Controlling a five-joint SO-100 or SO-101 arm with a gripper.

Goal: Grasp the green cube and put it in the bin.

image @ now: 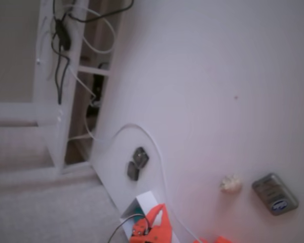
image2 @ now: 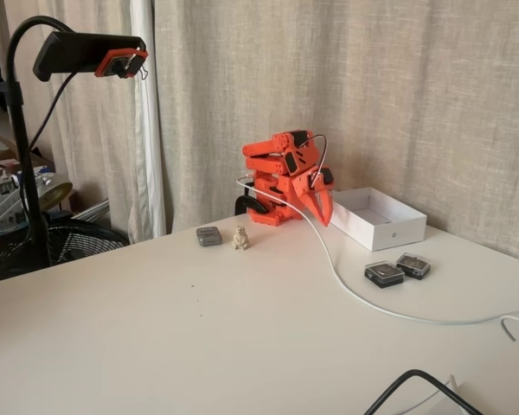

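In a fixed view a patch of the green cube (image: 135, 208) shows inside the white bin (image: 144, 198) at the bottom edge, partly covered by the orange arm. My gripper (image: 159, 213) hovers beside that bin. From the side, in the other fixed view, the arm is folded up and the gripper (image2: 323, 213) points down beside the left end of the bin (image2: 385, 232). Its fingers meet in a single tip with nothing between them. The bin wall hides the cube in that view.
Two dark grey square pieces (image: 137, 163) (image2: 398, 270) lie near the bin. A grey tin (image: 274, 193) (image2: 208, 236) and a small beige figurine (image: 231, 184) (image2: 240, 238) sit by the arm. A white cable (image2: 355, 294) crosses the table. A camera stand (image2: 35, 130) rises at the table's left.
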